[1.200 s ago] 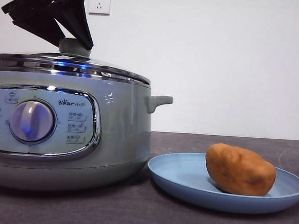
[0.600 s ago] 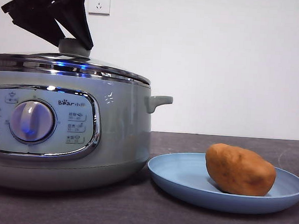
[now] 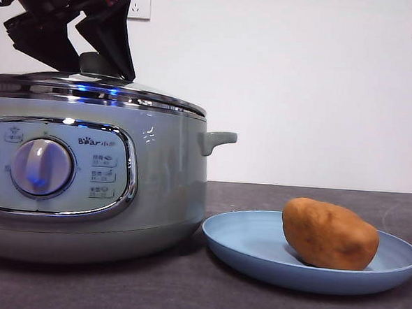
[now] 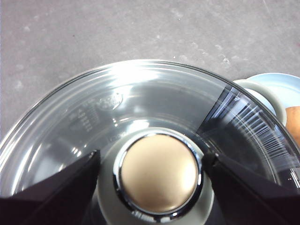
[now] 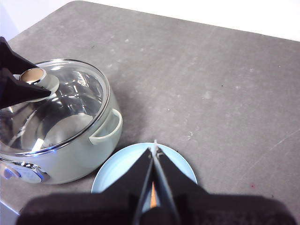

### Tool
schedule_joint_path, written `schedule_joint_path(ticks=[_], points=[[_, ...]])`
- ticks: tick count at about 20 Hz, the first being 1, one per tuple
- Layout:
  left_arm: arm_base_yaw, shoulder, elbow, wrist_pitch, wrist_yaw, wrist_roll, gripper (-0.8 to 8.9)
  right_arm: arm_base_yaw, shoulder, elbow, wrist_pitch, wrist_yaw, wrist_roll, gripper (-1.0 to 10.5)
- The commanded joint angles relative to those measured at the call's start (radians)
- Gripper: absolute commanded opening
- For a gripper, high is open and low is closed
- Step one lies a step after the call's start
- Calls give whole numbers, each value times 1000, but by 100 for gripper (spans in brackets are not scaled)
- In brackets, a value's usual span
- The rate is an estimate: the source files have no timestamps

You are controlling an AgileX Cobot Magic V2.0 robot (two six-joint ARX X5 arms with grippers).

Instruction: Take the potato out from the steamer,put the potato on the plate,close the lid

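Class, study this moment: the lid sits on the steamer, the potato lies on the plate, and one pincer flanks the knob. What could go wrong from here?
1. The left pincer stands open with a jaw on either side of the lid knob; lifting off crookedly might catch it and shift the lid on the steamer.
2. The potato lies off-centre on the plate, toward the side away from the steamer; a knock might roll it over the low rim.
3. The right pincer hangs shut above the plate.
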State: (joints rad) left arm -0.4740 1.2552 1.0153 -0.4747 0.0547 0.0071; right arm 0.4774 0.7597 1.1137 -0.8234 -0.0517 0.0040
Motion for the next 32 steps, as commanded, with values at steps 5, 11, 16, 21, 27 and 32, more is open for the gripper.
schedule_joint_path(ticks=[5,11,16,21,27,32], points=[[-2,-1,167,-33,-1,-7,381,1,-2,2,2,0,6,-8],[-2,-65,365,-142,1,-3,377,1,-2,2,3,0,6,-8],[-2,-222,414,-163,6,-3,243,1,-2,2,33,-1,6,-8],[-2,-374,414,-295,5,6,-8,1,-2,2,45,-2,6,-8],[-2,-412,413,-414,-1,4,-8,1,-2,2,57,-1,6,-8],[-2,-411,412,-479,2,-19,-3,1,-2,2,58,3,6,-1]])
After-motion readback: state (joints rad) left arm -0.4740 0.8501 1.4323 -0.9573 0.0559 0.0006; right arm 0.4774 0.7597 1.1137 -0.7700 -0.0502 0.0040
